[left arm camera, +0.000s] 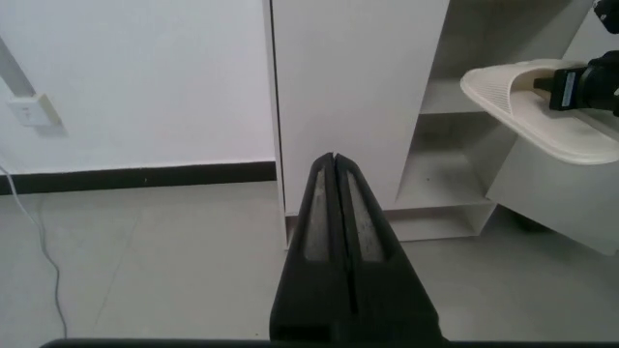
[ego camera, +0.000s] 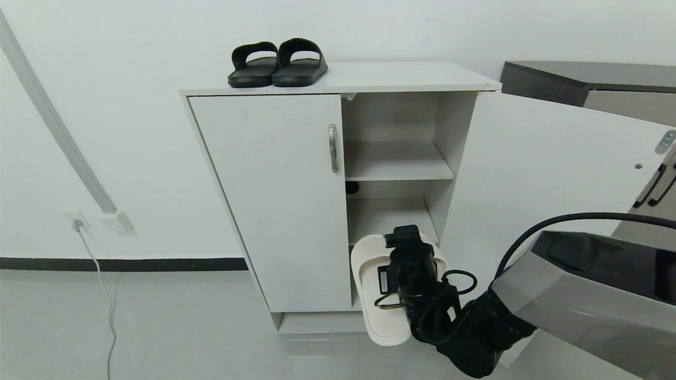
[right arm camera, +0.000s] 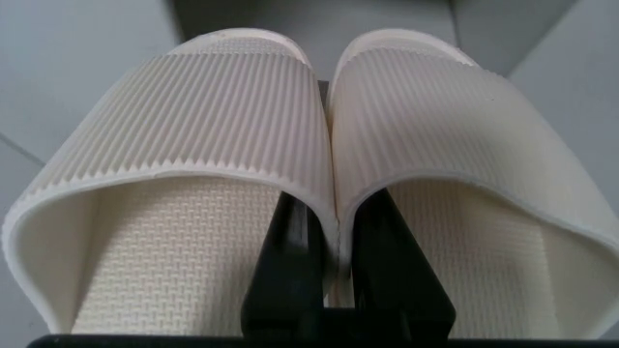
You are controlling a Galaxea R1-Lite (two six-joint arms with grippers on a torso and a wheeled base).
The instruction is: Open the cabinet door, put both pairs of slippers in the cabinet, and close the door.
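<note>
White wall and grey floor behind, and right in the middle of it the cream slippers, held as a pair with toes towards the cabinet. They hang just in front of the opening, about level with the lower shelf. The right gripper has one finger inside each strap and pinches the two adjoining strap walls together, so both slippers ride on a single clamp.

From where I stand the step in hand looks like sliding them onto that shelf. To do it well, I would keep the soles flat and push straight in. The pair looks nearly as wide as the opening between the closed left-hand door and the cabinet's right side, so it should stay centred. The heels need to pass the front edge before the fingers let go, or the door may not shut later.

The right-hand door stands swung wide, out of the way. The black slippers wait side by side on the cabinet's top. The left gripper is held well above the floor, fingers pressed together on nothing.
</note>
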